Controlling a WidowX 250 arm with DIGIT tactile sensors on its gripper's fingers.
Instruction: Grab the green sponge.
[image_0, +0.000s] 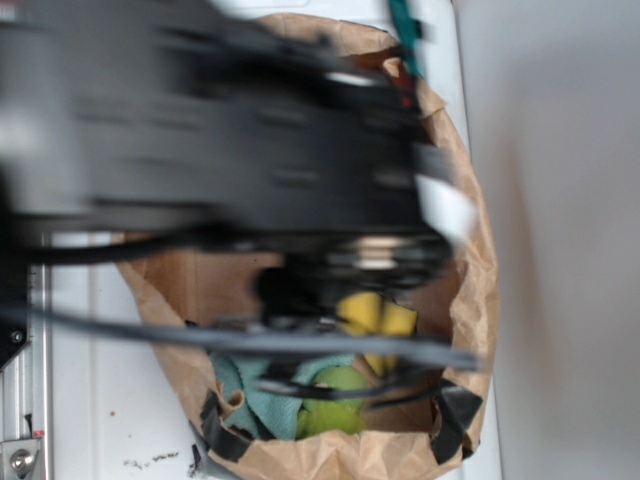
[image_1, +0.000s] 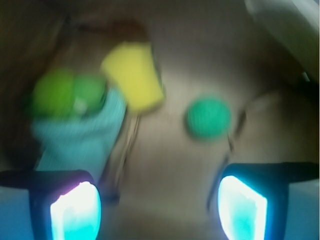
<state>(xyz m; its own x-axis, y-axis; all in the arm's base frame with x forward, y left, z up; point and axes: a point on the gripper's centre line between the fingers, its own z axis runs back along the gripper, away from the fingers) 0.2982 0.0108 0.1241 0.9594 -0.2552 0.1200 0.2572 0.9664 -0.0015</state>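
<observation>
Read from left to right in the wrist view, the floor of the brown paper bag (image_0: 470, 300) holds first a blurred bright green lump (image_1: 67, 92), which looks like two rounded things pressed together, resting on the top edge of a crumpled teal cloth (image_1: 82, 135). Just to the right of them lies a yellow block (image_1: 134, 75), tilted, its lower corner near the cloth. Farther right, apart from all of these on bare brown paper, sits a round darker green thing (image_1: 209, 118). The blur is too heavy to say for certain which green thing is the green sponge; the round darker one, lying alone almost between the jaws, seems to me the likelier target, though the lime lump at left could also be it. The gripper (image_1: 159, 210) hangs above the bag's floor with its jaws spread wide and nothing between them; both pale fingertips (image_1: 76, 212) show at the bottom edge, well clear of every item. In the exterior view the black arm (image_0: 220, 130) reaches down into the bag, hiding most of its contents. By my judgement the task is at the approach stage: the descent, the centring over the sponge and the closing are all yet to be done.
</observation>
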